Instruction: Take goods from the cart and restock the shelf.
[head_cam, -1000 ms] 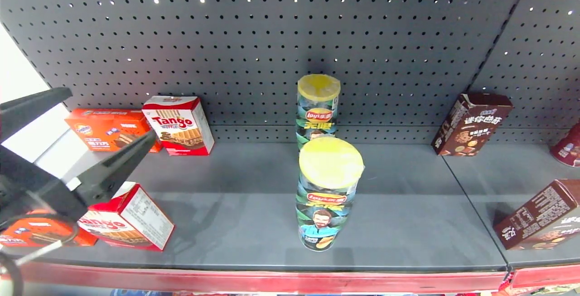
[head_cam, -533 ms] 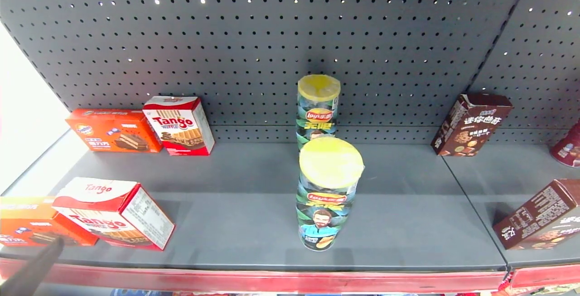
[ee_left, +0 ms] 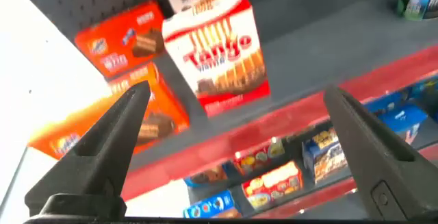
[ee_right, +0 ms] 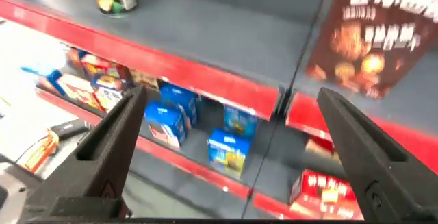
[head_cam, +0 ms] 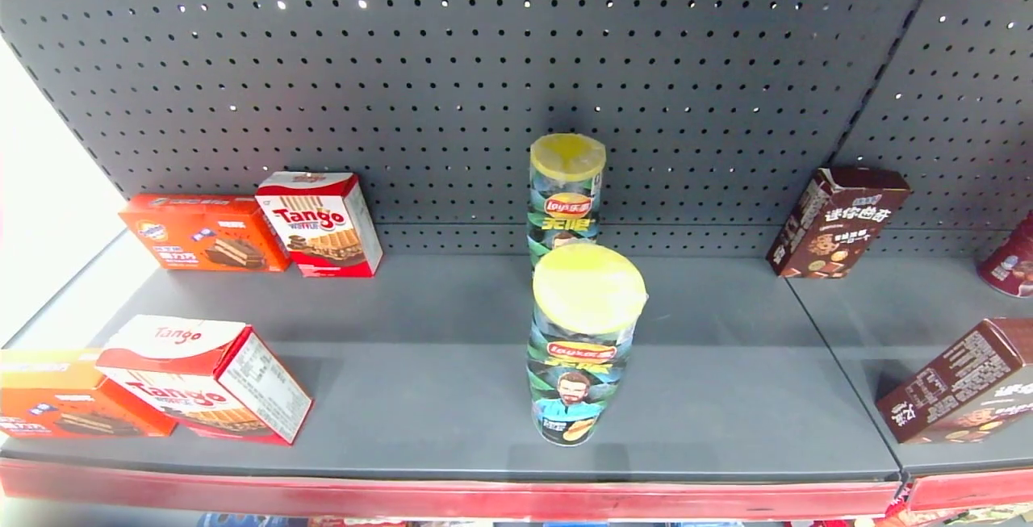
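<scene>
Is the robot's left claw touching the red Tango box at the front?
Apart. The left wrist view shows the left gripper, jaws wide open, in front of the shelf; the red Tango box stands back on it, clear of both jaws.

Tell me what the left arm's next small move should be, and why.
Probably draw the left gripper back toward the cart for another item. Its jaws stand open and empty in front of the shelf, where the front Tango box already sits beside an orange box.
</scene>
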{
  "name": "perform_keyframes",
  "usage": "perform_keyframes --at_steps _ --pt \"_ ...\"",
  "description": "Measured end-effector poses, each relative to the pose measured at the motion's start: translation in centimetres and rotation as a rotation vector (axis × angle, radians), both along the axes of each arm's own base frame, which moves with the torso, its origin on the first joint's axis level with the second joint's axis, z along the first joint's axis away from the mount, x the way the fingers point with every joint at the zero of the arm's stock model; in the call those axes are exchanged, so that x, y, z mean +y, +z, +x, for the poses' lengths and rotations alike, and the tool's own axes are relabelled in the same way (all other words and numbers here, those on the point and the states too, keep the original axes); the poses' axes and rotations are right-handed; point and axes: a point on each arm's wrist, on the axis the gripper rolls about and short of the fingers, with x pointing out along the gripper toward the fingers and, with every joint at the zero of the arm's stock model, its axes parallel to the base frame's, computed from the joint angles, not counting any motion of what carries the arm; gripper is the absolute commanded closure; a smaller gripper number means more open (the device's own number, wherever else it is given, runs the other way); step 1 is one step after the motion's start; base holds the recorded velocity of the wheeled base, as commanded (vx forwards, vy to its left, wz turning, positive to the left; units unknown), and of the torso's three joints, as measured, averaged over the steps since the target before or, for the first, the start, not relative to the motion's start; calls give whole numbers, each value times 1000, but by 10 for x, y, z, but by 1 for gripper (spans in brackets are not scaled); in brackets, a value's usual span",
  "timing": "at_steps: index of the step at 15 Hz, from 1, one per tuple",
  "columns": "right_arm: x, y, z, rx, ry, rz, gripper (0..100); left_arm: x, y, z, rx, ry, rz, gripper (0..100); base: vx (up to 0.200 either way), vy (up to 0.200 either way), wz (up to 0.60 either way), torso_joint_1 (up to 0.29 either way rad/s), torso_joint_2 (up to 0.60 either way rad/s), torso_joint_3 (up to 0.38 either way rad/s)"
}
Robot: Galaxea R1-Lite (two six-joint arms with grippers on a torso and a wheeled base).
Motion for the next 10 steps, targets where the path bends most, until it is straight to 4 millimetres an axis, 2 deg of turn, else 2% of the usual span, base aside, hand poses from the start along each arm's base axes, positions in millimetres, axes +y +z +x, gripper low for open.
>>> perform_keyframes --at_steps 2,4,8,10 --pt "2 -4 3 53 -91 23 0 -1 -27 1 38 21 14 0 0 0 0 0 0 0" --pt "5 -4 7 119 -233 44 0 -3 -41 2 63 69 -3 0 0 0 0 0 0 0" --pt "10 -4 10 157 -502 69 0 -7 -45 3 108 219 -29 0 0 0 0 0 0 0" --pt "13 -4 8 88 -510 78 0 -8 -45 4 117 244 -39 0 0 0 0 0 0 0"
